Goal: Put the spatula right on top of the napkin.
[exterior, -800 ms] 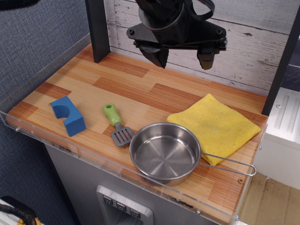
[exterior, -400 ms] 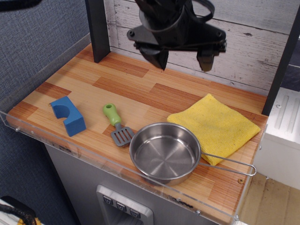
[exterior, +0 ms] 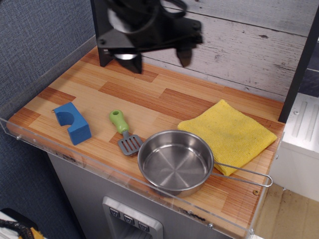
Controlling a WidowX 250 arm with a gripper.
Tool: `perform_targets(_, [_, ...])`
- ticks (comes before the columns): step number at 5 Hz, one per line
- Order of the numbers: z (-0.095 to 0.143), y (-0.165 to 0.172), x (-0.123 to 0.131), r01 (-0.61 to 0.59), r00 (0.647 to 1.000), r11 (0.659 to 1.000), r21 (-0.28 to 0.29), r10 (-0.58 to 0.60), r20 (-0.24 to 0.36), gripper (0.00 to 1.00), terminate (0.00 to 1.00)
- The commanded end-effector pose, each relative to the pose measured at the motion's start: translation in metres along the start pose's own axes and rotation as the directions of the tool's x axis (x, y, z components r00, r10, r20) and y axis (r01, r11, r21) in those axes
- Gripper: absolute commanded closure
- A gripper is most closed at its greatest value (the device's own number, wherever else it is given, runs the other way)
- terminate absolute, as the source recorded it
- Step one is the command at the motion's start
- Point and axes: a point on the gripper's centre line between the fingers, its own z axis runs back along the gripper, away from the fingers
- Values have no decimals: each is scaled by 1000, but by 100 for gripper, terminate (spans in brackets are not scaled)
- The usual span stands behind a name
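Observation:
The spatula (exterior: 123, 130) lies flat on the wooden counter, its light-green handle pointing to the back left and its grey slotted blade touching the rim of the steel pan (exterior: 175, 161). The yellow napkin (exterior: 228, 133) lies flat at the right, behind the pan. My gripper (exterior: 158, 60) hangs high above the back of the counter, blurred, with its two dark fingers spread wide and nothing between them. It is well above and behind the spatula.
A blue block with a round notch (exterior: 73, 122) sits at the left. The pan's wire handle (exterior: 244, 174) reaches toward the front right corner. A clear plastic lip (exterior: 99, 164) edges the counter. A dark post (exterior: 103, 35) stands at the back left.
My gripper has moved to the left along the back of the counter, staying high and open. The spatula, napkin, pan and block have not moved.

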Motion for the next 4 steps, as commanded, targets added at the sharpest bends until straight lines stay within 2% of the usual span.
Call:
perform_targets(1, [12, 33, 2, -176, 981, 977, 121, 164, 98, 0, 0])
perform_targets(2, [2, 40, -9, -161, 987, 962, 222, 151, 61, 0, 0])
perform_targets(4, [-32, 42, -34, -99, 992, 954, 284, 116, -43, 0, 0])
